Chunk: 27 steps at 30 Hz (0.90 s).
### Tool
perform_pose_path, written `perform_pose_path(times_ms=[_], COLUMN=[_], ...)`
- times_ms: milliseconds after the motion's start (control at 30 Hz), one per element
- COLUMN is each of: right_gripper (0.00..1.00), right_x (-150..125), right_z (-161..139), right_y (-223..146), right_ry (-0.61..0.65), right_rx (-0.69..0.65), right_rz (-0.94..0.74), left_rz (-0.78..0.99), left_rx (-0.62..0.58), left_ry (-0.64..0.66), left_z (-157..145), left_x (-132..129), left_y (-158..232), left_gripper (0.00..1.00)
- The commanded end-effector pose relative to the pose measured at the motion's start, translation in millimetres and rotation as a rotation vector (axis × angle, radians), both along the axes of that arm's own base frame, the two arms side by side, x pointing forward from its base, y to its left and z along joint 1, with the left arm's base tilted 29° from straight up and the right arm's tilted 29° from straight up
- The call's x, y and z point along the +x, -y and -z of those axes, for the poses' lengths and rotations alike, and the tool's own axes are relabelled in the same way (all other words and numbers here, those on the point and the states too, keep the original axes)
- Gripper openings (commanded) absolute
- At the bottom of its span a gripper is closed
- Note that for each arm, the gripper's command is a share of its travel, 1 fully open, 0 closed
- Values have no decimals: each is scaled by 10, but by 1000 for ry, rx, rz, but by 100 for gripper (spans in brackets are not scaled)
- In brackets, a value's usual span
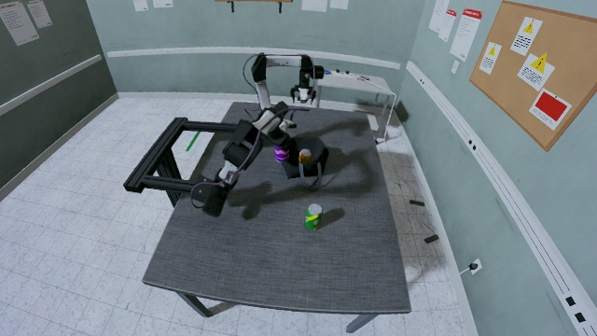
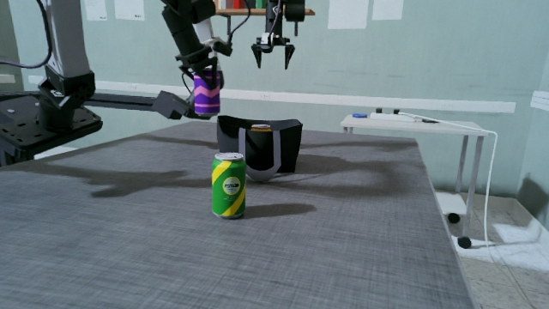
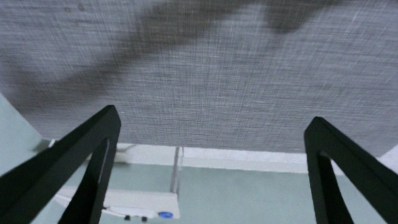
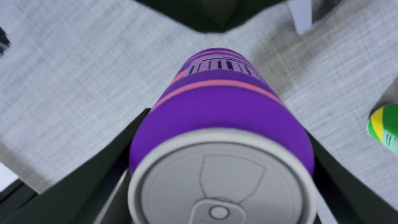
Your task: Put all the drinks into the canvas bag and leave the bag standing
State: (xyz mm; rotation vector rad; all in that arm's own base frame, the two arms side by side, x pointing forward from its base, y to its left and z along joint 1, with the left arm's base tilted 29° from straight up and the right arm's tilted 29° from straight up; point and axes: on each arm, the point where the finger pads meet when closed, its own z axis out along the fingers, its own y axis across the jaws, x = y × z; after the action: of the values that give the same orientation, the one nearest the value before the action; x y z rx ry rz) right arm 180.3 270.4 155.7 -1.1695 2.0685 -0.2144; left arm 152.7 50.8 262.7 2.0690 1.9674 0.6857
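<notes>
Pale green walls (image 1: 187,75) (image 2: 386,64) surround a white side table (image 1: 354,83) (image 2: 450,125) and corkboard (image 1: 494,61).

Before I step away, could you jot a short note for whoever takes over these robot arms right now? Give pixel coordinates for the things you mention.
Right gripper (image 1: 281,142) (image 2: 208,77): closed around a purple can with pink zigzag bands (image 1: 282,154) (image 2: 207,95) (image 4: 220,112), held in the air beside the bag.
Left gripper (image 1: 303,99) (image 2: 273,62): open, with no drink in it, raised beyond the bag.
Black canvas bag with grey handles (image 1: 291,171) (image 2: 289,150): standing on the table, walls up.
Done: an orange can with a silver top (image 1: 304,158) (image 2: 261,128) is in the bag; whether it touches the floor, I can't tell.
Left: the purple can, then the green-and-yellow can (image 1: 313,217) (image 2: 229,186) (image 4: 387,129) upright on the table.
</notes>
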Motion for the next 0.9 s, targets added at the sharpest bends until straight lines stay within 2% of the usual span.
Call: perform_pose_path(times_ms=[0,567,667,867], right_gripper=[70,70,70,70], right_x=[60,127,112,104], right_z=[-195,-155,-344,-364], right_y=[-380,-829,-755,-742], right_ry=[33,32,46,49], right_rx=[117,90,144,147], right_rz=[-10,-23,-16,-21], left_rz=[-22,-22,-22,-22], left_rx=[5,5,5,5], left_ry=[24,24,24,24], left_z=[-96,-96,-96,-96], left_x=[13,13,13,13], left_y=[-26,-26,-26,-26], left_gripper=[100,100,100,100])
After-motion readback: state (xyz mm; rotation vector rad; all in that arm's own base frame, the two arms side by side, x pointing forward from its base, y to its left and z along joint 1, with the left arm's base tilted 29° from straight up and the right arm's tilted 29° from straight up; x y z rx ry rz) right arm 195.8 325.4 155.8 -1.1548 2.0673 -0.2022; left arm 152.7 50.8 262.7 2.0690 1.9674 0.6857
